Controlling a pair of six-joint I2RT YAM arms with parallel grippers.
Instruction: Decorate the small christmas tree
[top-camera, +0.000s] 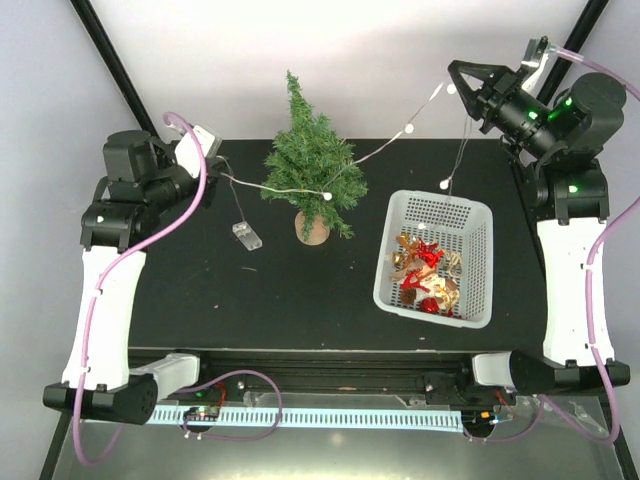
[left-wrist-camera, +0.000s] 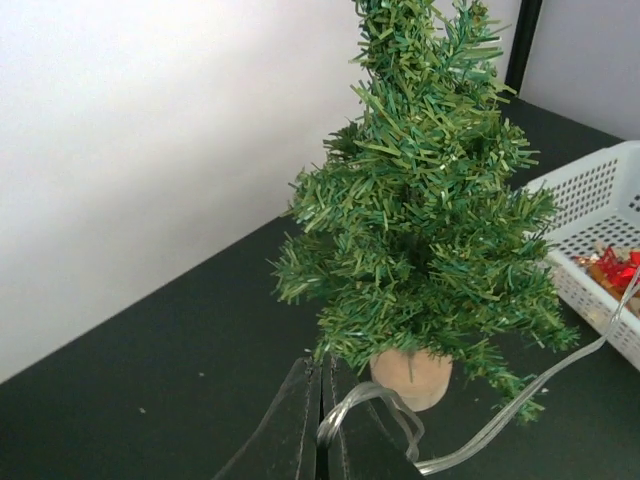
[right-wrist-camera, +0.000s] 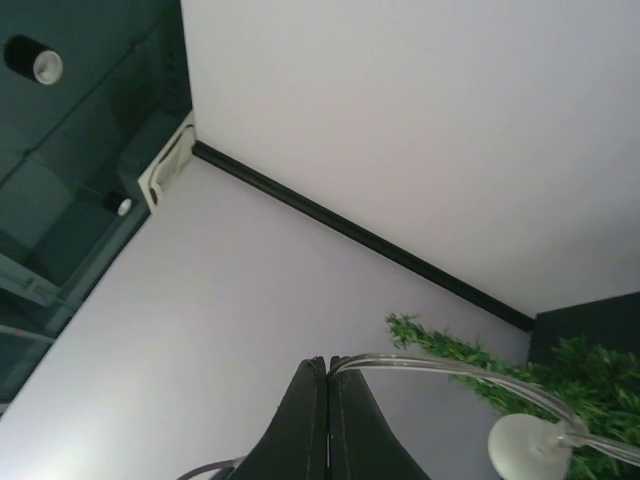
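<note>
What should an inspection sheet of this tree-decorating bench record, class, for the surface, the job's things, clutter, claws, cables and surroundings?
Surface: black table, matte.
Job's things: small christmas tree upright in its brown pot; light string held in the air between the claws, in front of the tree; battery box hanging by its wire left of the pot; white basket right of the tree, holding red and gold ornaments.
Clutter: nothing seen.
Claws: left claw shut on the light string, raised beside the tree; right claw shut on the light string, raised above the basket's far side.
Cables: pink cables run along both arms.
Surroundings: white wall; black poles at the far corners.
</note>
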